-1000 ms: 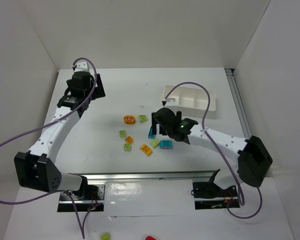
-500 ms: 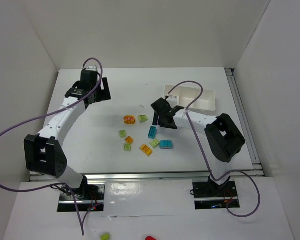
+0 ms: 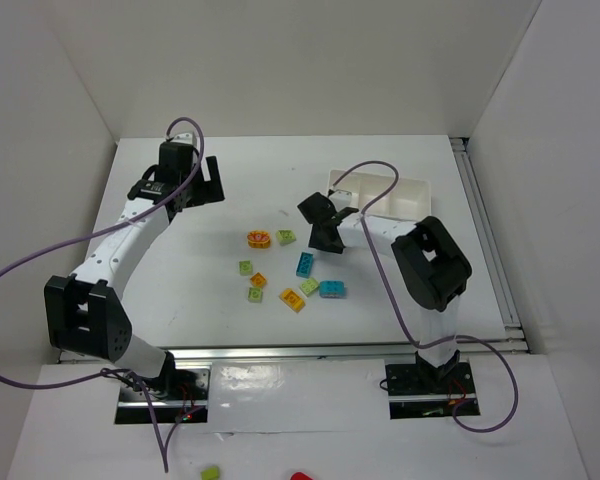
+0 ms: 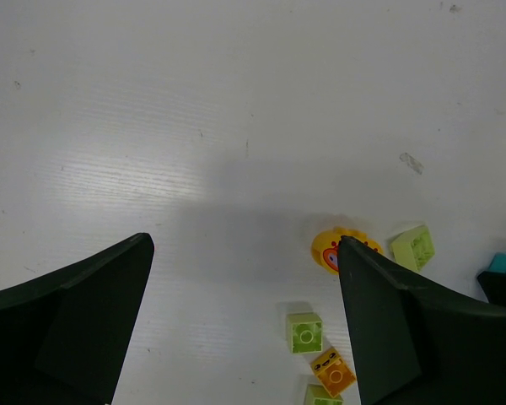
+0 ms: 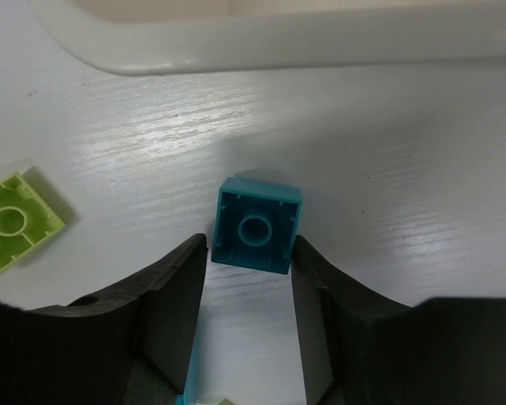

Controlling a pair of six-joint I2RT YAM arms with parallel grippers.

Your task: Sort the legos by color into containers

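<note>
**Top external and wrist views: a cyan brick clamped in the right gripper, just short of the tray**

At far left, the left gripper (image 3: 216, 180) hung over bare table (image 3: 180, 260) with its jaws wide apart and nothing between them. In the left wrist view the nearest bricks lay beyond its right finger. They were a round orange piece (image 4: 337, 251), a light green brick (image 4: 413, 245) and a small green brick (image 4: 304, 332).

At centre, the loose legos lay scattered, among them an orange-yellow brick (image 3: 293, 300) and two cyan bricks (image 3: 305, 265) (image 3: 331, 288).

To their right, the right gripper (image 5: 249, 240) was closed on a cyan brick (image 5: 257, 224). Both fingertips touched its sides, and its hollow face was turned to the wrist camera. Whether it rested on the table could not be told. A green plate (image 5: 13, 224) lay to its left.

The white tray (image 5: 278, 42) stood just beyond the held brick, its near wall apart from it.
</note>
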